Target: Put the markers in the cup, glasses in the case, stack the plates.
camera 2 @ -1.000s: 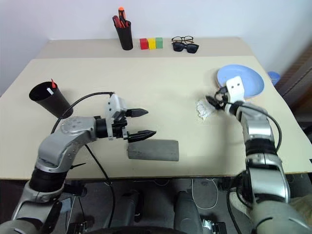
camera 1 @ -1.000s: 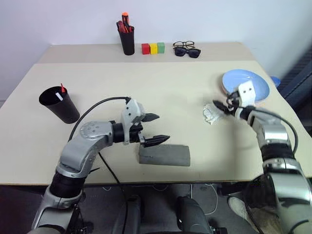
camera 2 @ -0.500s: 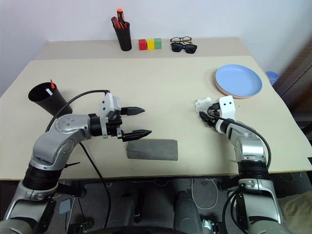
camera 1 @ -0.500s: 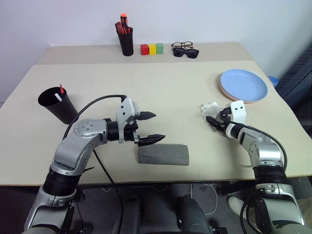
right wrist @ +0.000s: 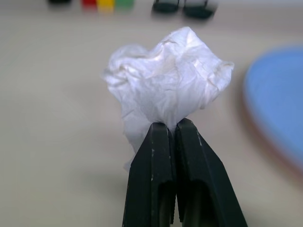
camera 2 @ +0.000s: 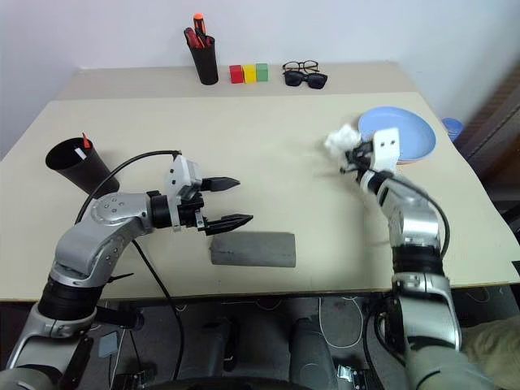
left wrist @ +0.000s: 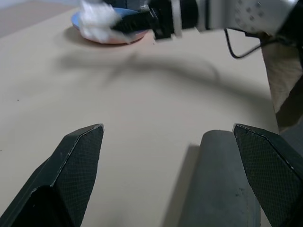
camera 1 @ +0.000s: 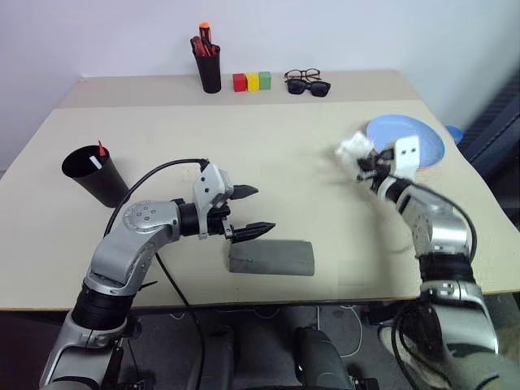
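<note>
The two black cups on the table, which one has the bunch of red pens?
The narrower pen holder at the table's far edge, beside the coloured blocks; the wide cup sits nearer, on the left.

Bright, even, diffuse room light from above; no glare on the matte beige table (camera 1: 268, 146); soft faint shadows under the left arm and beside the grey case (camera 1: 271, 257); head views sharp at centre; right gripper (camera 1: 364, 165) and its crumpled white tissue (camera 1: 353, 148) smeared by motion blur; left wrist view: fingers (left wrist: 71, 165) sharp, blue plate (left wrist: 106, 26) and tissue soft, broad blurry shadow across the tabletop; right wrist view: tissue (right wrist: 168, 87) crisp, background blocks, glasses and plate out of focus.
</note>
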Tool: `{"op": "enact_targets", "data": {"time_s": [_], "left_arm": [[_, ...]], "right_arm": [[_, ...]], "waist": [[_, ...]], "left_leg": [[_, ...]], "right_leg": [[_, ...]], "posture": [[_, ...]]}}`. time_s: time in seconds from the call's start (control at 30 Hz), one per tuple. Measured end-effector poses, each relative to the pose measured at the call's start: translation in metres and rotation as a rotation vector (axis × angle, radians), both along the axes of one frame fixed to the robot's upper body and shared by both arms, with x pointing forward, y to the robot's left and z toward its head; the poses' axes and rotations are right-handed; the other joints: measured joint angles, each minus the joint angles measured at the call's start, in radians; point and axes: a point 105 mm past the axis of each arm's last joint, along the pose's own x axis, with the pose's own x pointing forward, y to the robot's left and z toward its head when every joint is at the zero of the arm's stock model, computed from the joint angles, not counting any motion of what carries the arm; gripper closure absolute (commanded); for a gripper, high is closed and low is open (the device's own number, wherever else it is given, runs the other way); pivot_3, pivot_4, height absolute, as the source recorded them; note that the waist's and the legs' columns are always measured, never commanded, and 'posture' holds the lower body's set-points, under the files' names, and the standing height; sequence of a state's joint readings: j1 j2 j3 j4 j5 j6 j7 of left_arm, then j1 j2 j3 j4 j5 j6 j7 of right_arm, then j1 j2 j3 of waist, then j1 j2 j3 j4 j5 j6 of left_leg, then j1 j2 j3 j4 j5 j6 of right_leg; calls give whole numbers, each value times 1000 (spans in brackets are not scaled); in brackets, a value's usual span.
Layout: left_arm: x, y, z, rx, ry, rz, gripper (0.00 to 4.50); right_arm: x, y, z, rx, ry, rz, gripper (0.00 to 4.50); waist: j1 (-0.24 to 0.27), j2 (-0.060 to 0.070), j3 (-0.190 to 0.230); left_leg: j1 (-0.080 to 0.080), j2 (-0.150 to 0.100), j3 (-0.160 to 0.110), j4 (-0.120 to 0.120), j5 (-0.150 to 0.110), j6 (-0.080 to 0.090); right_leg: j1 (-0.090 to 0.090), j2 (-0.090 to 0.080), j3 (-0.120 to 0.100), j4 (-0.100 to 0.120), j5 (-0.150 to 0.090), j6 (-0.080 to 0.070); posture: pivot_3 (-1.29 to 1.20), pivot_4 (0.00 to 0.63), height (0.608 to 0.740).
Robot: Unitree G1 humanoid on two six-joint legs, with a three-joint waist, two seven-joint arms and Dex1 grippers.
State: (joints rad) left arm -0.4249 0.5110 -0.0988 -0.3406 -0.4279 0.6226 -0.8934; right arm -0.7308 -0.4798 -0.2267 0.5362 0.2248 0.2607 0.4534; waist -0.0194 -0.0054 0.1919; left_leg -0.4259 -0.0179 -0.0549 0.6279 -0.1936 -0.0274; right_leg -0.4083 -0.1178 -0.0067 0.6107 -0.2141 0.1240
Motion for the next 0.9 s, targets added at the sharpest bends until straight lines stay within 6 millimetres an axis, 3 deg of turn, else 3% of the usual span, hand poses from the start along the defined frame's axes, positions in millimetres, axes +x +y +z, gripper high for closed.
{"op": "enact_targets", "data": {"time_s": [0.13,0.23,0.37,0.53,0.73,0.83,0.9], "left_arm": [[2,1,3,-3,-15,30,0],[5,3,4,-7,-20,76,0],[7,6,7,-22,-25,134,0],[13,12,13,-73,-39,234,0],[19,17,12,-115,-79,325,0],[23,25,2,-103,-92,378,0],[24,29,-4,-114,-103,411,0]], "right_arm": [[17,-46,23,-46,-37,-177,4457],[18,-80,38,-103,-46,-320,3643],[15,-98,40,-168,-25,-412,1798],[15,-96,40,-207,-47,-390,1798],[10,-86,36,-200,-94,-246,1798],[-2,-82,21,-184,-99,-135,1798],[-21,-76,11,-213,-119,-37,1798]], "waist": [[7,0,1],[-1,-1,1],[-11,-1,1],[-25,-1,1],[-23,-1,1],[-18,-1,1],[-11,-1,1]], "left_leg": [[-1,-1,0,0,0,0],[-1,0,1,-2,0,0],[0,0,1,-3,0,0],[0,0,1,-3,0,0],[0,-1,1,-3,0,0],[0,-1,1,-2,0,0],[0,-1,0,-2,0,0]], "right_leg": [[0,0,0,-2,0,0],[0,0,0,-3,0,0],[-1,0,1,-2,0,0],[0,0,1,-2,0,0],[0,0,1,-2,0,1],[1,0,1,-2,0,1],[1,-1,1,-2,-1,2]], "posture": [[0,150,740],[0,150,740],[0,150,740],[0,150,740],[0,150,740],[0,150,740],[0,150,740]]}}
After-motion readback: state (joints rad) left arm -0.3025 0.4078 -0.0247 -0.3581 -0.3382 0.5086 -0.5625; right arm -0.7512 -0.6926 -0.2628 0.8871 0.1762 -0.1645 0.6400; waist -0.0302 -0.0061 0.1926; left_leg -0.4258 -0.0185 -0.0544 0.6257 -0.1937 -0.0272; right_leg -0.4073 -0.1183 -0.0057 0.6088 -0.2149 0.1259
